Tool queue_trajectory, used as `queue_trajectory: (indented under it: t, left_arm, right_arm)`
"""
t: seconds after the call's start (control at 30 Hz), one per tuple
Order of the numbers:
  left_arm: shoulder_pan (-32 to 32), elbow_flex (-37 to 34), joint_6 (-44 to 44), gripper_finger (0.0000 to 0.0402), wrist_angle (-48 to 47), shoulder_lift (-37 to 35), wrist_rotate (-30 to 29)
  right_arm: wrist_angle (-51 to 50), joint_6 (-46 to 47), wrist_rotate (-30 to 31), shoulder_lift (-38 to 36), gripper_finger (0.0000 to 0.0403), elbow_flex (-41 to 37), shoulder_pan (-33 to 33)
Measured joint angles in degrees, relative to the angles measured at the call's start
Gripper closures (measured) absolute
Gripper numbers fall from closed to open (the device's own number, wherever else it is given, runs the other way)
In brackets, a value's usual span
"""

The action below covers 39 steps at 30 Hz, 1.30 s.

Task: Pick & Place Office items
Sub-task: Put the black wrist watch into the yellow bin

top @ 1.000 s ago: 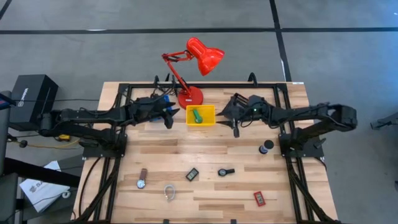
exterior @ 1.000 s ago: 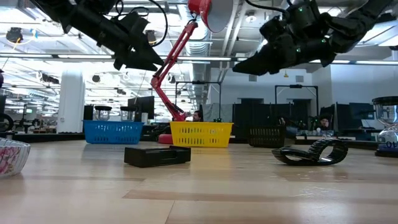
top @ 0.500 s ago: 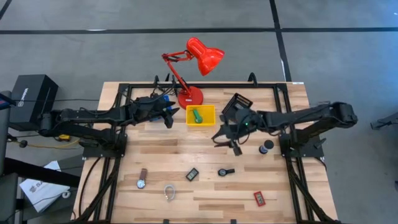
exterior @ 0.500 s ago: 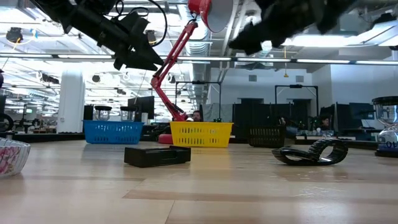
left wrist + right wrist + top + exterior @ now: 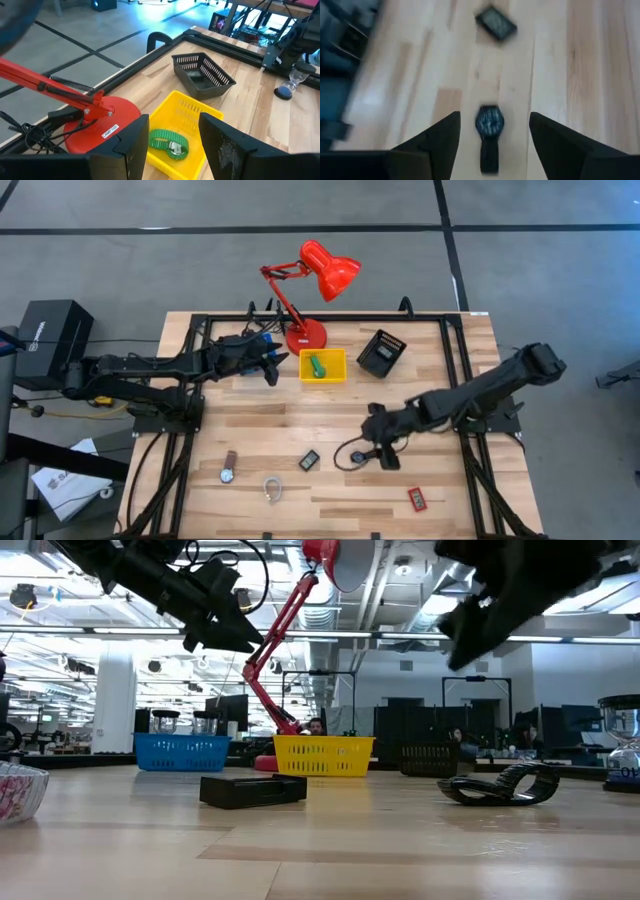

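My right gripper is open and hangs over a black wristwatch lying flat on the table, one finger on either side of it and apart from it. A small black gadget lies beyond it and shows too in the high view as the gadget. A brown-strapped watch, a clear ring and a red rectangle lie near the table's near edge. A green piece lies in the yellow tray. My left gripper waits open beside that tray.
The red desk lamp stands behind the yellow tray, and a black tray sits to its right. A blue tray lies under my left arm. An hourglass stands near the right edge. Bare wood lies between the scattered items.
My right gripper has swung from beside the black tray toward the table's near edge and down, ending over the black wristwatch. The black tray now shows uncovered, and the right arm covers the spot where a black cylinder lay.
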Motion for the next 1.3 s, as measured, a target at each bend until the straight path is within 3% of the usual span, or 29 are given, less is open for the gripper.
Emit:
queue_trajectory:
  t: [0.23, 0.37, 0.8, 1.3]
  left_arm:
    - [0.0, 0.0, 0.0, 0.0234, 0.0, 0.0, 0.0]
    - [0.0, 0.0, 0.0, 0.0234, 0.5, 0.0, 0.0]
    - [0.0, 0.0, 0.1, 0.0234, 1.4, 0.0, 0.0]
    - [0.0, 0.0, 0.2, 0.0234, 1.4, 0.0, 0.0]
  right_arm:
    - [0.0, 9.0, 1.4, 8.7, 0.0177, 0.1, 4.0]
    - [-1.0, 9.3, 1.5, 12.2, 0.0177, 0.1, 4.0]
    - [-4.9, 9.1, 0.7, 15.1, 0.0184, 0.0, 1.8]
    - [-3.3, 8.5, -2.3, 13.9, 0.0331, 0.1, -1.1]
